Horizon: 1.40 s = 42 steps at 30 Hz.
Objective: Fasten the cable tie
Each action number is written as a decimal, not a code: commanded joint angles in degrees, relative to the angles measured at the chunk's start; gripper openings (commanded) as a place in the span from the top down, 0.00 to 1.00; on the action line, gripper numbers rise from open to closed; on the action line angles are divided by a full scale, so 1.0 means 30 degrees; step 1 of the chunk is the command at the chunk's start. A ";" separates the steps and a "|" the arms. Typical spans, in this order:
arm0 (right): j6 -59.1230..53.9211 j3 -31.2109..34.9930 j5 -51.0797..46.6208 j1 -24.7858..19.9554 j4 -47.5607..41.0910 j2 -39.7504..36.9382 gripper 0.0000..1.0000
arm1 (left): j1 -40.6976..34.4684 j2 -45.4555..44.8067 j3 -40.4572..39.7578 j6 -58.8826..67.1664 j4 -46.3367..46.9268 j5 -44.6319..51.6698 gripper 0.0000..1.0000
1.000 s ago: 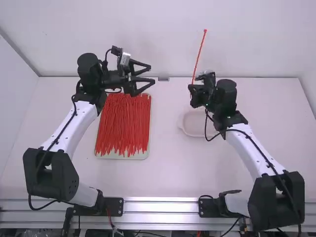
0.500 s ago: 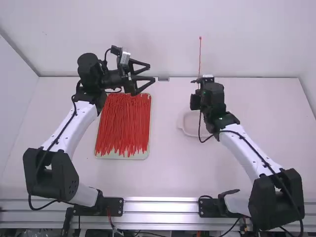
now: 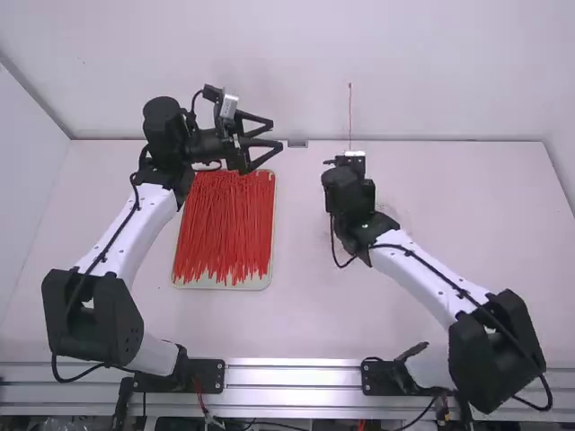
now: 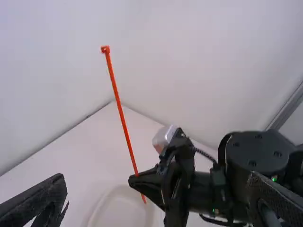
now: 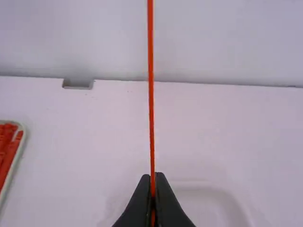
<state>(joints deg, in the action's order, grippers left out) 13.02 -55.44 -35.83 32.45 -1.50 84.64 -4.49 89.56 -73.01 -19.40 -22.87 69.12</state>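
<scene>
Nearest me, the flat pale tray [image 3: 223, 285] heaped with loose red cable ties [image 3: 225, 224] lies below my left claw [image 3: 277, 135]. That claw hangs released, fingers spread, over the tray's far end. Off to its side a shallow white dish [image 5: 222, 198] sits under my right claw [image 5: 152, 177]. The right claw is clenched on one thin red cable tie [image 5: 150, 94] near its lower end. The strap stands straight up out of the fingertips, its head topmost against the far wall.
</scene>
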 commanded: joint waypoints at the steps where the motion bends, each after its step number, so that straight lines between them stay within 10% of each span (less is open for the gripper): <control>1: 0.1290 -0.0634 -0.3162 0.0707 -0.0087 0.0568 1.00 | 0.0000 -0.0102 -0.0393 0.0262 -0.0007 0.0058 0.01; 25: 0.1654 -0.0641 -1.1169 0.6768 -0.0182 0.1042 1.00 | -0.2186 -0.0102 -0.0393 -0.2463 -0.1450 -0.2382 0.00; 42: 0.1741 -0.0641 -1.1147 0.7424 -0.0204 0.1042 1.00 | -0.2375 -0.0102 -0.0393 -0.4619 -0.1515 -0.5304 0.56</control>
<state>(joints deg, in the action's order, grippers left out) 17.63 -55.44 -67.92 55.07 -2.11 87.48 -11.05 89.56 -73.01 -31.70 -26.79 55.24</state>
